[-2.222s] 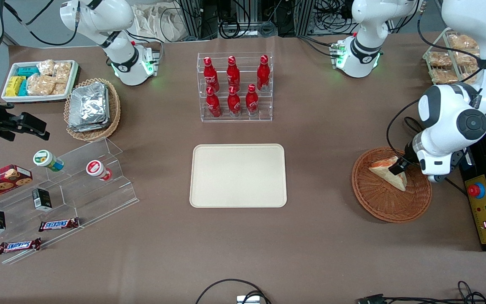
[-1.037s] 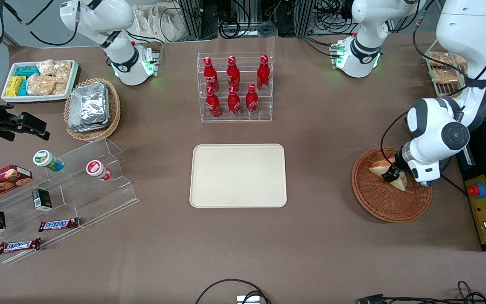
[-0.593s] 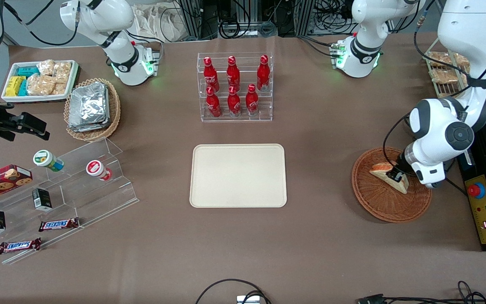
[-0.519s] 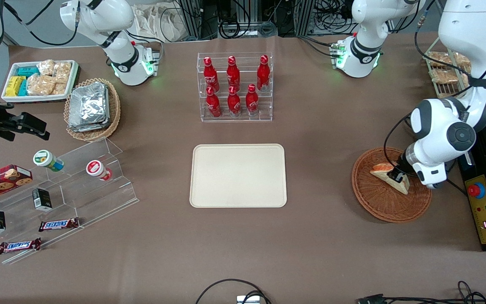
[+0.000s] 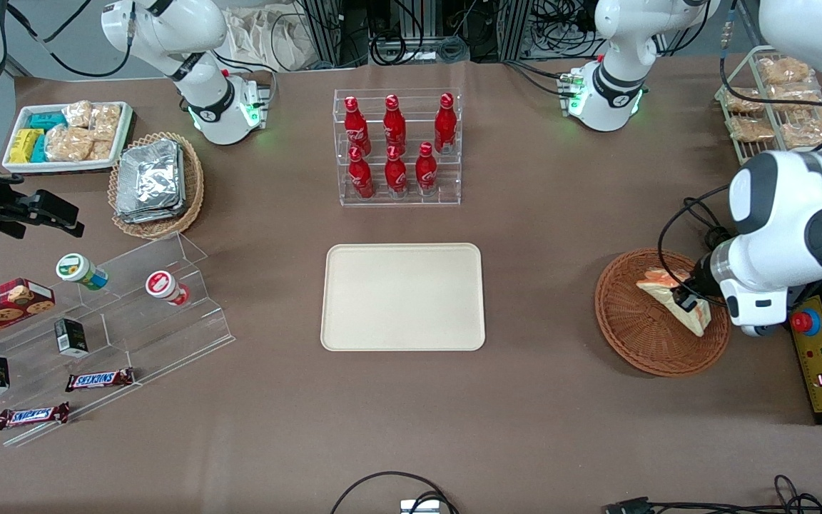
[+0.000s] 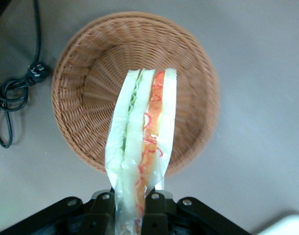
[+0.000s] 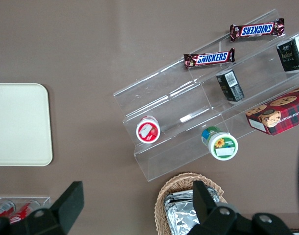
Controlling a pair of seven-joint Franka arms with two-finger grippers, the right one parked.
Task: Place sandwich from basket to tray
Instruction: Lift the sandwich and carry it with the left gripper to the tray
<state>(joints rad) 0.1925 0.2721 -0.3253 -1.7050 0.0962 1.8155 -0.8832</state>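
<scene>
Gripper (image 5: 686, 300) fingers clamped on sandwich (image 6: 142, 161), holding it clear above basket (image 6: 90, 98); tray (image 5: 403, 297) well apart.

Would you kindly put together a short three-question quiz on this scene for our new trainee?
1. True or false: the clear-wrapped triangular sandwich already lies on the cream-beige rectangular tray.
2. What does the left arm's gripper hold? A) a foil packet B) the sandwich C) a red bottle
3. Fill in: the sandwich hangs above the round reddish-brown wicker ____.

Key: 1. False; it is clamped in the gripper, above the basket, and the tray is bare. 2. B. 3. basket.
</scene>
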